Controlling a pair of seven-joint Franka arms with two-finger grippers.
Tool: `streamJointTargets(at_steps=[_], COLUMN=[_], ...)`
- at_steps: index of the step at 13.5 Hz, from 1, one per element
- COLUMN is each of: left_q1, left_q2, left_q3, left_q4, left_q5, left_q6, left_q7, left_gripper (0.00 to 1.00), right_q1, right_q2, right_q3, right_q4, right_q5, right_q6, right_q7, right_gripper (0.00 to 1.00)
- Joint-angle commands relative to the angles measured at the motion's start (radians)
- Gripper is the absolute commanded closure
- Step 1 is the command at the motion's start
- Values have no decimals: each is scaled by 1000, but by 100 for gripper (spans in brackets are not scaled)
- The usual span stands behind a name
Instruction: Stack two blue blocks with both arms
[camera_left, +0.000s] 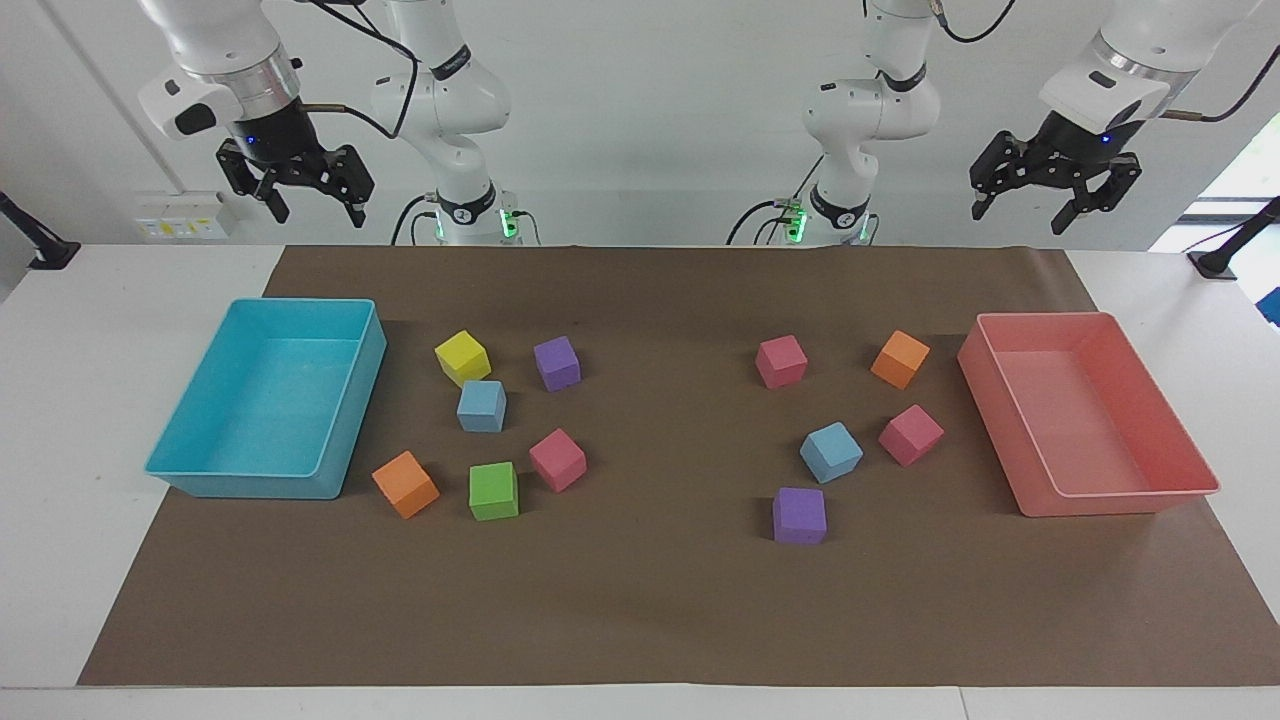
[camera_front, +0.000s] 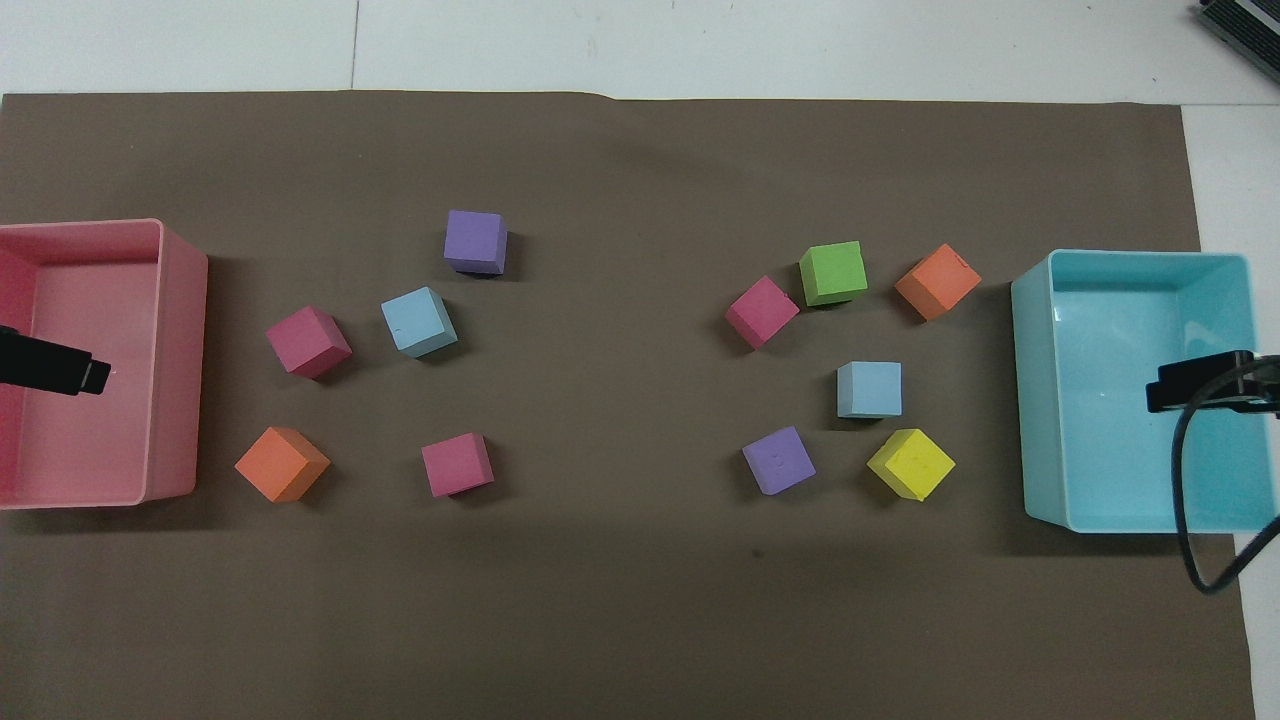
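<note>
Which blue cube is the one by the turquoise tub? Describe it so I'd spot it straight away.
Start at the turquoise bin at the right arm's end of the table. A cluster of six cubes sits beside it; the light blue cube is in its middle, just farther from the robots than the yellow cube. It is the only sky-blue one there; the purple cube beside it is darker.

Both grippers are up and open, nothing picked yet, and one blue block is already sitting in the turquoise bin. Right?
Not quite: the turquoise bin holds nothing. Both blue blocks lie on the brown mat, as the facing view shows. The left gripper and right gripper are indeed raised and open.
</note>
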Motion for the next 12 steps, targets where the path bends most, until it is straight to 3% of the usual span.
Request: streamJointTargets(at_steps=[1, 3, 6, 12], left_q1=[0, 0, 0, 0], left_q2=[-10, -10, -10, -10], left_q3=[0, 0, 0, 0], left_q4=[-2, -2, -2, -2], left_q5=[13, 13, 13, 13], left_q6=[-17, -17, -17, -16], left_q7=[3, 3, 2, 2], left_gripper=[0, 0, 0, 0], right_q1=[-8, -2, 37, 113], right_q2=[-23, -17, 4, 170], right_q3=[7, 12, 12, 12], right_q4=[-35, -68, -162, -191], right_q5=[-2, 9, 49, 50], right_q6=[10, 45, 189, 365], right_q7=[-19, -17, -14, 37], right_gripper=[0, 0, 0, 0])
